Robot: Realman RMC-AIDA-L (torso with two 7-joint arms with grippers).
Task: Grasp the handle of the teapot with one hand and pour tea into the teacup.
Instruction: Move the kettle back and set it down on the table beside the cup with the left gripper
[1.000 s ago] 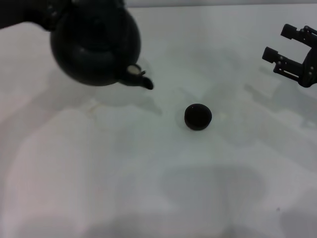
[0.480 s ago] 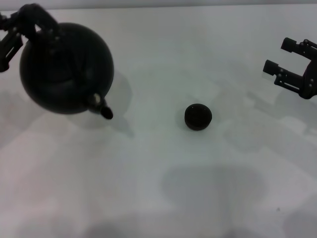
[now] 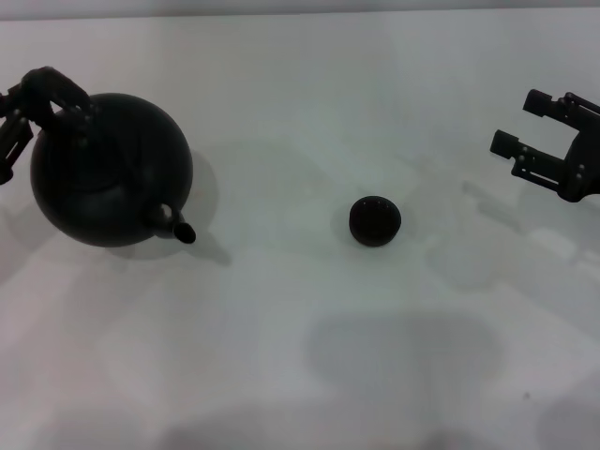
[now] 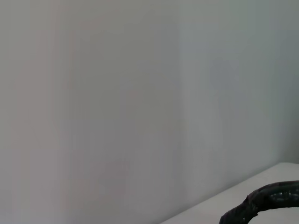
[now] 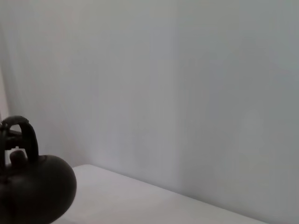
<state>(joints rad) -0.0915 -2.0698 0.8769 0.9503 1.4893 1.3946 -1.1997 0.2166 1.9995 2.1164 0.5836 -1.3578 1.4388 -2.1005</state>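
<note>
The large black teapot [image 3: 111, 169] is at the left of the head view, its spout [image 3: 178, 228] pointing toward the teacup. My left gripper [image 3: 19, 114] is at the left edge, shut on the arched handle [image 3: 54, 87]. The small dark teacup [image 3: 375, 220] stands alone mid-table, well to the right of the spout. My right gripper [image 3: 517, 122] hovers open and empty at the far right. The left wrist view shows only a piece of the handle [image 4: 268, 203]. The right wrist view shows the teapot [image 5: 35, 191] and its handle [image 5: 25, 133].
The white table [image 3: 300, 356] stretches all around the cup and pot. A pale wall [image 5: 163, 84] stands behind the table. Nothing else lies on the surface.
The teapot has moved left and down, away from the cup, carried by my left gripper. Its shadow now sits close beside it. The right gripper has barely shifted.
</note>
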